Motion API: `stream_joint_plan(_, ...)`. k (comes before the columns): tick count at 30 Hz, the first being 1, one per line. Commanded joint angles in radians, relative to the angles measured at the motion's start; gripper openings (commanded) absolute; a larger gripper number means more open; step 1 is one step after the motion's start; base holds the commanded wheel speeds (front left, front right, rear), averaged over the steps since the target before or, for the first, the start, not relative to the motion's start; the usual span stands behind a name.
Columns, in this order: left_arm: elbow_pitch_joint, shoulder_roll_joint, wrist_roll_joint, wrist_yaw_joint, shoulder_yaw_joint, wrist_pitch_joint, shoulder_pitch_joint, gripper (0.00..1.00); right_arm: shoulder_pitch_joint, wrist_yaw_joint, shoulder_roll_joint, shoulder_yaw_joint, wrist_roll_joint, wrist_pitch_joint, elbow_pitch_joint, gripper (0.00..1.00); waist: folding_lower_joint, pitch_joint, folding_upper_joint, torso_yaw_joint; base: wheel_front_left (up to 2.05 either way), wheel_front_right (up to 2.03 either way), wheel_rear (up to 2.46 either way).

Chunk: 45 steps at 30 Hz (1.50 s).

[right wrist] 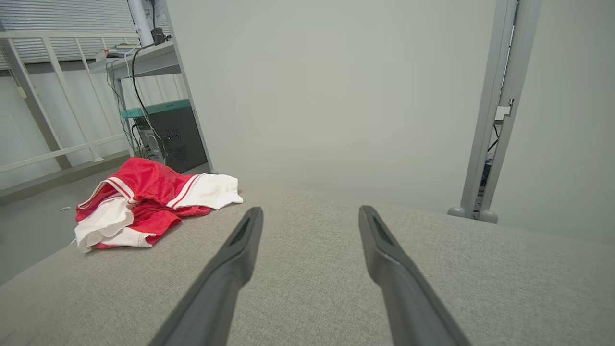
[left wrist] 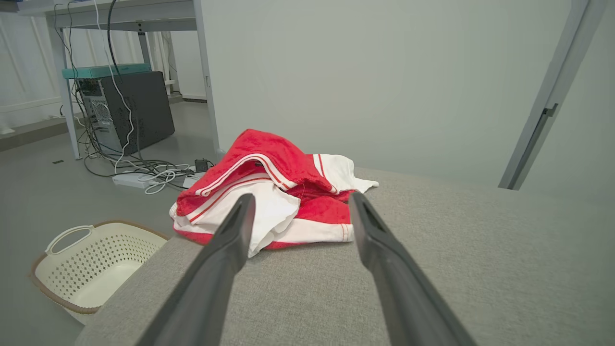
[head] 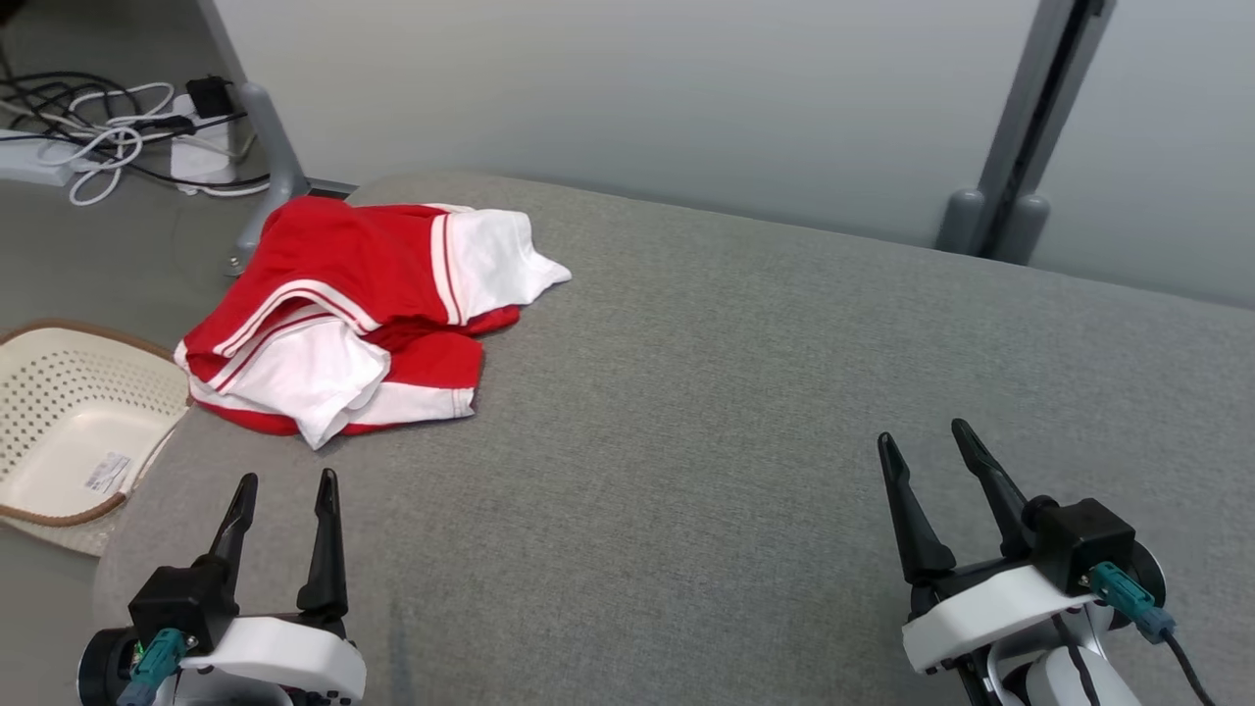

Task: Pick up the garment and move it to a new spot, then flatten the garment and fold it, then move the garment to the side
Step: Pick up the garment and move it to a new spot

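Both the left gripper (head: 287, 476) and the right gripper (head: 922, 431) are released and empty; the red-and-white garment (head: 333, 265) lies crumpled ahead of the left one.

You can't tell what the garment (head: 333, 294) is; its folds hide its shape. Left of the garment, the basket (head: 59, 392) runs off the picture's edge, its sticker (head: 108, 473) too small to read.

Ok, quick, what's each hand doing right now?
Left hand: open, holding nothing.
Right hand: open, holding nothing.
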Motion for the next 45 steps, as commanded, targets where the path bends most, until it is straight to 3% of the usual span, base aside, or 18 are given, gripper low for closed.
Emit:
stream_joint_plan(1, 0.002, 0.004, -0.001, -0.003, 0.005, 0.0, -0.016, 1.0, -0.009, 0.002, -0.008, 0.004, 0.008, -0.005, 0.003, 1.0, 0.0, -0.005, 0.0, 0.04, 0.0, 0.0, 0.0)
stream_joint_plan(13, 0.015, 0.004, -0.003, -0.007, 0.017, 0.0, 0.001, 1.0, -0.005, 0.002, -0.008, 0.021, 0.024, -0.005, 0.018, 1.0, 0.0, -0.018, 0.0, 0.12, 0.0, 0.0, 0.0)
stream_joint_plan(26, 0.029, 0.027, -0.045, -0.033, 0.013, 0.015, -0.055, 1.0, -0.013, 0.002, -0.008, 0.036, 0.024, -0.005, 0.023, 1.0, 0.0, -0.011, 0.0, 0.093, 0.0, 0.0, 0.0)
stream_joint_plan(36, 0.054, 0.187, -0.159, -0.056, -0.007, 0.241, -0.256, 1.0, -0.044, 0.002, -0.008, 0.044, 0.028, -0.006, 0.008, 1.0, 0.0, 0.046, 0.0, 0.02, 0.0, 0.0, 0.0)
stream_joint_plan(45, 0.189, 0.388, -0.392, -0.057, -0.077, 0.486, -0.499, 1.0, -0.105, 0.002, -0.008, 0.04, 0.002, -0.005, -0.049, 1.0, 0.0, 0.147, 0.0, -0.077, 0.0, 0.0, 0.0)
